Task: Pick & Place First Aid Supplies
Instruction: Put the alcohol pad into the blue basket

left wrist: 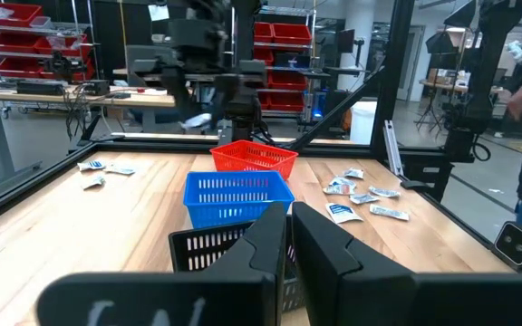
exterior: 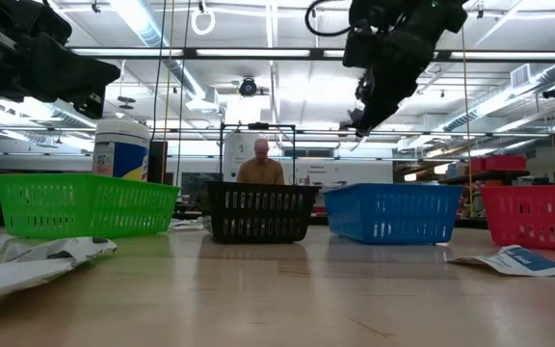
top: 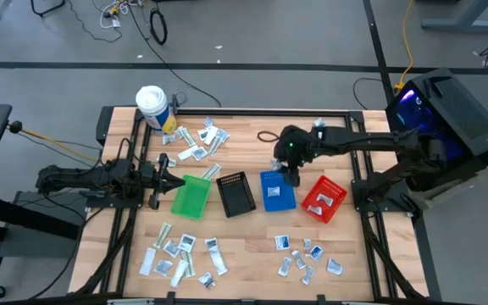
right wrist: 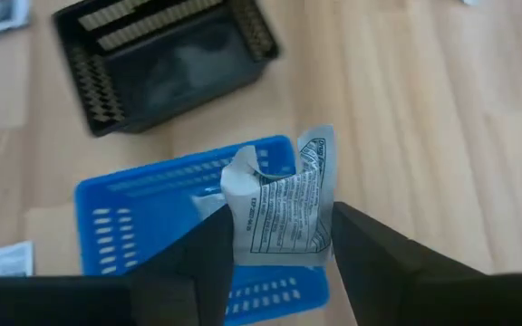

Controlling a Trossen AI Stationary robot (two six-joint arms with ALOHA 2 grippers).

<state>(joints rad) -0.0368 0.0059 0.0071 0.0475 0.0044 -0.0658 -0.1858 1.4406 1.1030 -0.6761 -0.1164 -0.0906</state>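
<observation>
Above the slatted blue bin (right wrist: 152, 217), the right gripper (right wrist: 275, 249) jaws pinch a crumpled printed sachet (right wrist: 284, 208).

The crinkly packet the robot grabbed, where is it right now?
The packet is pinched in the right gripper, up in the air over the blue bin, which sits between the black bin and the red bin.
</observation>
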